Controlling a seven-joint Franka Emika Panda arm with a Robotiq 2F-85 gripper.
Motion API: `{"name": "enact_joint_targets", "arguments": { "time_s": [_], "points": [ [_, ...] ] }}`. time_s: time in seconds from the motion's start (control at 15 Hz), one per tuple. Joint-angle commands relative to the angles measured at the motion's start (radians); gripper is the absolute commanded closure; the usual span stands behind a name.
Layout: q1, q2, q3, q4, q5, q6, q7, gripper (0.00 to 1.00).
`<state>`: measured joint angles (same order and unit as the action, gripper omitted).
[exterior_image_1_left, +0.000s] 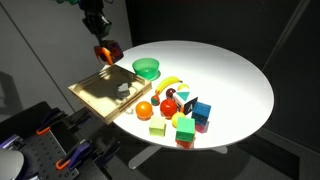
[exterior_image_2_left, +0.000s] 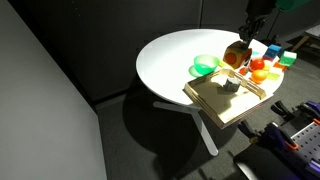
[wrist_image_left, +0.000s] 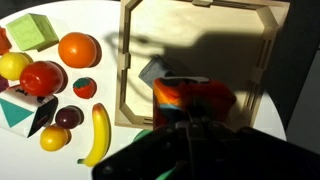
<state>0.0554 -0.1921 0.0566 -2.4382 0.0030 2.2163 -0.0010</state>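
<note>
My gripper (exterior_image_1_left: 105, 45) is shut on an orange-red toy with a blue and yellow stripe (wrist_image_left: 192, 98) and holds it above the far edge of a shallow wooden tray (exterior_image_1_left: 88, 95). The toy also shows in both exterior views (exterior_image_1_left: 106, 53) (exterior_image_2_left: 237, 54). A small grey block (wrist_image_left: 152, 72) lies inside the tray (wrist_image_left: 128, 60), just below and to one side of the held toy. The gripper (wrist_image_left: 190, 125) fills the bottom of the wrist view as a dark mass. A green bowl (exterior_image_1_left: 147, 68) stands on the white round table (exterior_image_1_left: 235, 70) next to the tray.
Toy fruit and blocks lie beside the tray: an orange (wrist_image_left: 78, 48), a banana (wrist_image_left: 97, 135), a red apple (wrist_image_left: 40, 77), a green cube (wrist_image_left: 32, 32), a strawberry (wrist_image_left: 85, 88). More coloured blocks (exterior_image_1_left: 190, 115) sit near the table edge. The tray overhangs the rim.
</note>
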Motion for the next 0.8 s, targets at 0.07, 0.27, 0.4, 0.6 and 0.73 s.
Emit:
{"name": "enact_joint_targets", "arguments": {
  "time_s": [0.07, 0.27, 0.4, 0.6, 0.73],
  "points": [
    [0.001, 0.002, 0.000, 0.001, 0.000, -0.002, 0.000, 0.98],
    [-0.002, 0.004, -0.003, 0.002, -0.001, 0.001, 0.000, 1.00],
    [0.000, 0.017, 0.002, 0.007, -0.011, 0.005, 0.008, 1.00],
    [0.014, 0.037, 0.018, 0.017, -0.009, 0.003, 0.006, 1.00],
    [0.022, 0.047, 0.031, 0.023, -0.011, 0.001, 0.008, 1.00]
  ]
}}
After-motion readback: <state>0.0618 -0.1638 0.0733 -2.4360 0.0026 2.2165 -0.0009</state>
